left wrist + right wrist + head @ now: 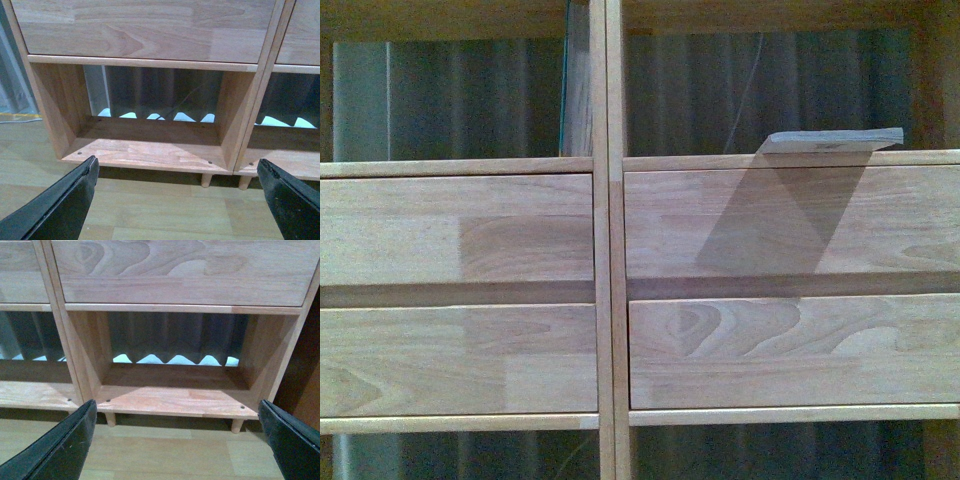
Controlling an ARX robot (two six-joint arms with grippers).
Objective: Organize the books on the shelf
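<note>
Front view faces the shelf, and its centre post serves as the marker. Just left of the post, in the upper bay, a tall book with a teal edge stands upright against it, probably so the post keeps it from tipping. Below that bay and on both sides of the post sit the drawers, all closed. Right of the post, a thin book lies flat on the ledge at the front edge of the upper bay and throws a shadow down the drawer face. It looks parked rather than shelved, and it likely needs standing up. Its cover cannot be read from here. Left wrist view shows the left tool low over the floor, fingers wide apart and holding nothing, aimed at the bottom bay left of the post. Right wrist view shows the right tool the same way, spread and bare, before the bottom bay right of the post. Both seem held low and ready, well below the books.
</note>
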